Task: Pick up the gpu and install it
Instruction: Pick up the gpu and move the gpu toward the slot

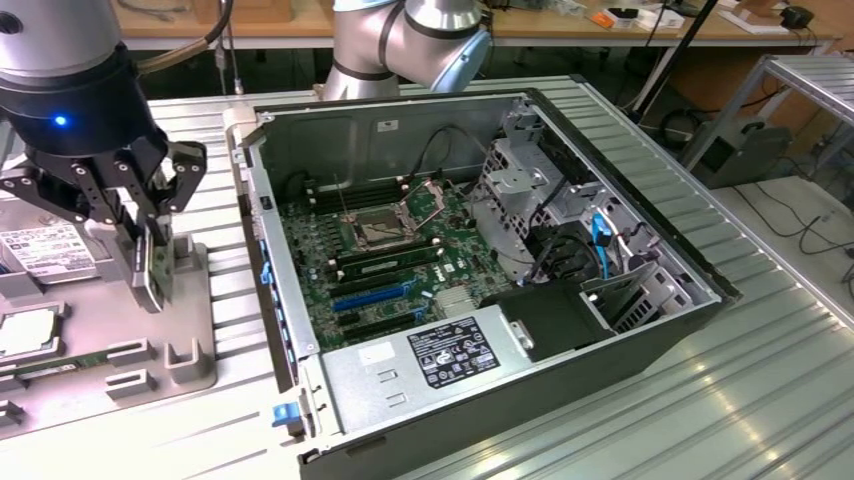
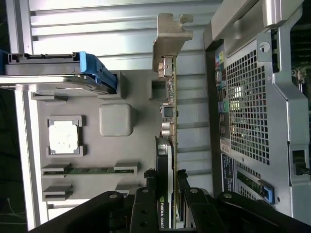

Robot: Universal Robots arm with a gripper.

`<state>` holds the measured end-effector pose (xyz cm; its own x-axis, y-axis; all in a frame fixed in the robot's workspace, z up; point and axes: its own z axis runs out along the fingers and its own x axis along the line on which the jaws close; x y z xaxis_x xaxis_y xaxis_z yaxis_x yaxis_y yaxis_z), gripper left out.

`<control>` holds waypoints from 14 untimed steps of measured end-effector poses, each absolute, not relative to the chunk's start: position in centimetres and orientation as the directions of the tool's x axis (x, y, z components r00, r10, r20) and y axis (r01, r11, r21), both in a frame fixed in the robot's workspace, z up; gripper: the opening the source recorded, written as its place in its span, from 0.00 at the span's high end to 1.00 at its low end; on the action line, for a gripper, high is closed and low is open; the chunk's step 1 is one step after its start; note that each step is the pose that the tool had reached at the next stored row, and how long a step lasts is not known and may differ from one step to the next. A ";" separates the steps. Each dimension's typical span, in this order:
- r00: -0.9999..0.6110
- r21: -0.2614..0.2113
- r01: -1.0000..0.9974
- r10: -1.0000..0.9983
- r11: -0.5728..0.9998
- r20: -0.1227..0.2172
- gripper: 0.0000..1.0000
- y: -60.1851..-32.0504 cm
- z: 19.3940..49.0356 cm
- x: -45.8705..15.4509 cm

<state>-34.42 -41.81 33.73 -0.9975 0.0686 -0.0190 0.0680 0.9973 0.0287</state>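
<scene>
The gpu (image 1: 156, 272) stands on its edge over the grey parts tray (image 1: 187, 335) at the exterior view's left. My gripper (image 1: 147, 250) reaches down over it, a finger on each face of the card, shut on it. In the wrist view the gpu (image 2: 164, 150) appears edge-on, with its pale metal bracket (image 2: 168, 36) at the far end. There the gripper (image 2: 166, 183) shows black fingers (image 2: 146, 194) pressed against both sides of the card. The open computer case (image 1: 334, 140) lies to the exterior view's right of the tray, with its motherboard (image 1: 387, 250) and blue card slots (image 1: 367, 295) exposed.
On the tray (image 2: 141, 116) sit a silver hard drive (image 1: 40, 250), a processor chip (image 2: 63, 136) and a memory stick (image 2: 90, 170). The perforated back of the case (image 2: 248, 97) rises close beside the card. Inside the case are a power supply (image 1: 454, 350) and a drive cage (image 1: 534, 190).
</scene>
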 end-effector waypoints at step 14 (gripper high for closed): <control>-0.997 0.025 0.068 0.069 0.997 -0.019 0.73 -41.6 35.1 -34.4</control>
<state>-34.42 -41.65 35.13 -0.9975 0.0687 -0.0192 0.0682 0.9973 0.0254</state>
